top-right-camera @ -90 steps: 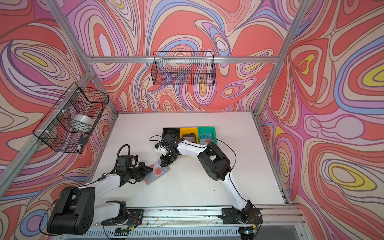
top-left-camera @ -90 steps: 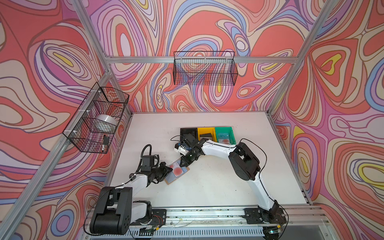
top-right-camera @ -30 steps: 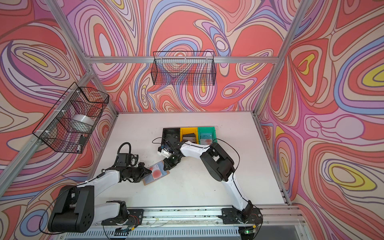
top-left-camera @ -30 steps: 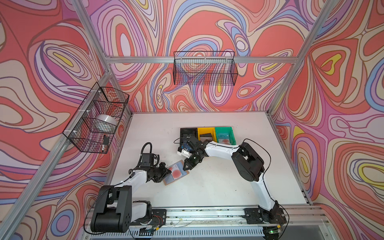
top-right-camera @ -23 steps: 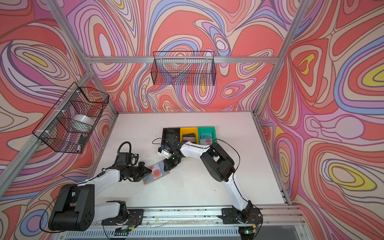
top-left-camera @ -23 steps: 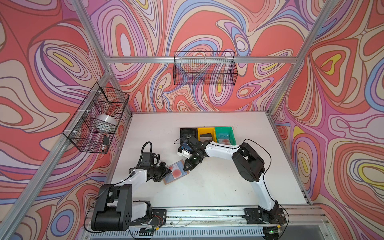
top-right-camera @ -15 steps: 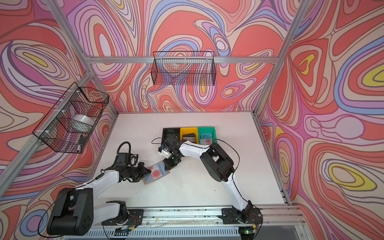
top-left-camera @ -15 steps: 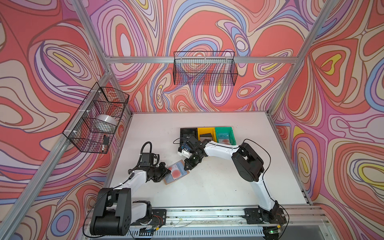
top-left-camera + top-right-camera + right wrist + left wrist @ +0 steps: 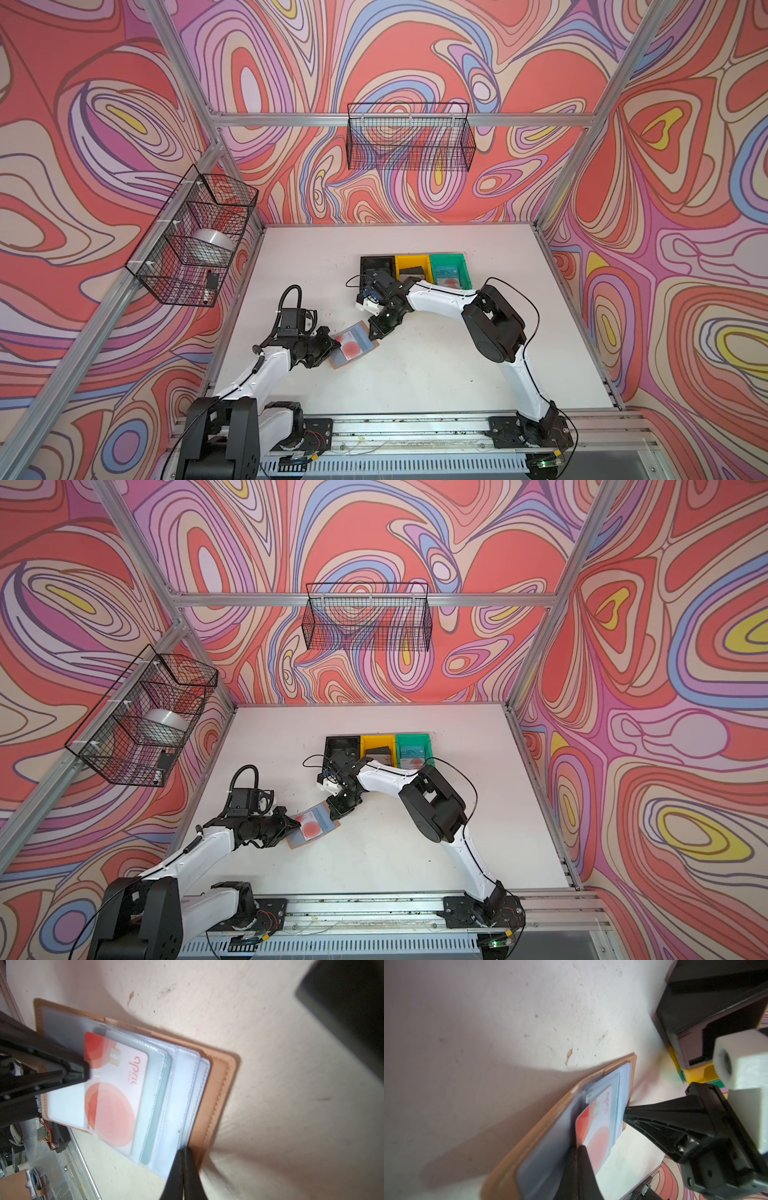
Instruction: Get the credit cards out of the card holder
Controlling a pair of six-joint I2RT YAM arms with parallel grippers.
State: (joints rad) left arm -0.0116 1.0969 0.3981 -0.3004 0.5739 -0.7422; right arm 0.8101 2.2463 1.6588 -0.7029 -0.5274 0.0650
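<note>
The tan card holder (image 9: pixel 352 345) (image 9: pixel 311 827) lies open on the white table, its clear sleeve pages fanned out (image 9: pixel 182 1093). A pale credit card with a red circle (image 9: pixel 116 1088) (image 9: pixel 598 1126) sticks partway out of the top sleeve. My left gripper (image 9: pixel 333 345) (image 9: pixel 579 1157) is shut on that card's exposed edge. On the holder's opposite side, my right gripper (image 9: pixel 371 333) (image 9: pixel 184 1152) is shut on the sleeve edges beside the tan cover. A teal edge (image 9: pixel 158 1105) shows inside another sleeve. A teal card with white lettering (image 9: pixel 445 272) lies in the green bin.
Black (image 9: pixel 365 262), yellow (image 9: pixel 400 262) and green (image 9: pixel 466 266) bins stand in a row just behind the right gripper. Wire baskets hang on the back wall (image 9: pixel 409 141) and the left wall (image 9: pixel 195 237). A metal rail (image 9: pixel 415 428) runs along the table's front edge.
Since three seconds ago the right gripper has dropped slightly toward the holder's far edge. Over the last second both grippers and the holder have hardly moved.
</note>
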